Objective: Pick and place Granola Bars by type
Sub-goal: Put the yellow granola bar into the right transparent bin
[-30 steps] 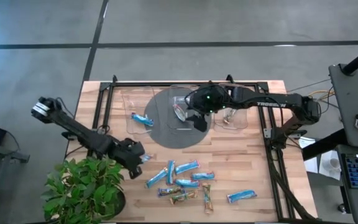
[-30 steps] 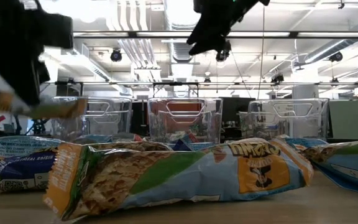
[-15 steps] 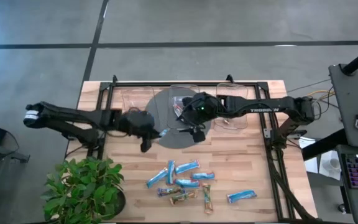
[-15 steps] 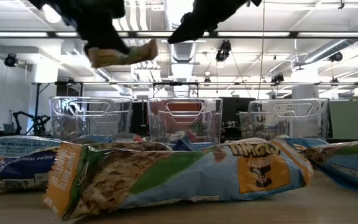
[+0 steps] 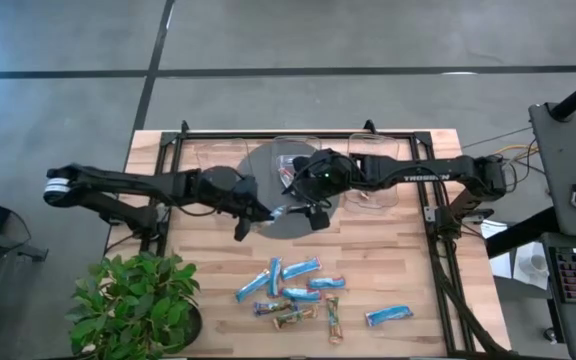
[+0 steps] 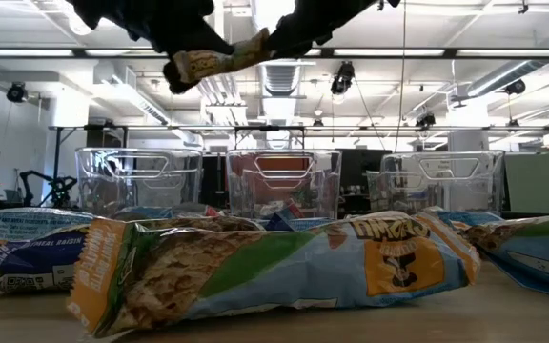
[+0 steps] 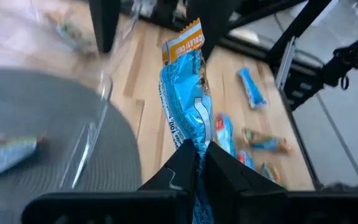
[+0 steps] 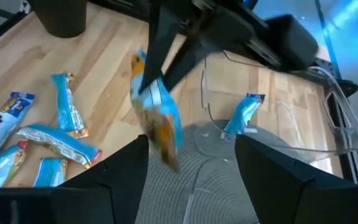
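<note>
Holding a granola bar (image 7: 185, 106) tight by one end, our left gripper (image 5: 258, 213) has its jaws pinched shut on the wrapper. The bar is blue with an orange tip and hangs in the air over the grey round mat (image 5: 260, 180), near the middle of the desk (image 5: 408, 260). Our right gripper (image 5: 313, 205) hovers just beside it with its jaws partly open and nothing in them. Three clear bins (image 6: 284, 181) stand in a row along the back edge of the desk. One blue bar (image 8: 241, 115) lies in a bin. More bars (image 5: 293, 290) lie in a loose bunch near the front edge.
</note>
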Controlling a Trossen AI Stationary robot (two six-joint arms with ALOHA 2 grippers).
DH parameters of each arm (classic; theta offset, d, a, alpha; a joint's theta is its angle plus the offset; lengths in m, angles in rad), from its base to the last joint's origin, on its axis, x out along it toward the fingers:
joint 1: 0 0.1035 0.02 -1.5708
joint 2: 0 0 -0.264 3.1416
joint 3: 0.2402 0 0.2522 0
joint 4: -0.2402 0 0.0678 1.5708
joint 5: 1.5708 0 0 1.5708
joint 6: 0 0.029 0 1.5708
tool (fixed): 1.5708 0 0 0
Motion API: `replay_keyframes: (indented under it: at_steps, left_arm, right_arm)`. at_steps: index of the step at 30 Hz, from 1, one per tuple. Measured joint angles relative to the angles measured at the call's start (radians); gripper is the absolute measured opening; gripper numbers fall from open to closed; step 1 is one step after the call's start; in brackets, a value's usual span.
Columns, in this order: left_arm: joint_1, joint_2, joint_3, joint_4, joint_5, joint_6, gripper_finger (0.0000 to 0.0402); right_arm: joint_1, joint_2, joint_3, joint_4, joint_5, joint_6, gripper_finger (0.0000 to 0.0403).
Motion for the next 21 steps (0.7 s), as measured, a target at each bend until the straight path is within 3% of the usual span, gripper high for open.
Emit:
replay_keyframes:
  at_steps: [7, 13, 18, 21]
  left_arm:
    - [0.004, 0.089, 0.066, 0.04, -0.007, 0.021, 0.001]
    - [0.005, 0.096, 0.076, 0.036, -0.021, 0.031, 0.001]
    - [0.002, 0.05, 0.077, -0.004, -0.173, -0.009, 0.0024]
    - [0.004, -0.006, 0.08, -0.037, -0.249, -0.016, 0.0057]
  right_arm:
    - [0.0, 0.0, -0.003, -0.017, -0.008, 0.02, 0.0197]
    - [0.0, 0.0, -0.003, -0.064, -0.009, 0.056, 0.0117]
    - [-0.002, -0.005, -0.001, -0.07, 0.019, 0.057, 0.0047]
    - [-0.004, -0.009, -0.002, -0.091, 0.091, 0.065, 0.0033]
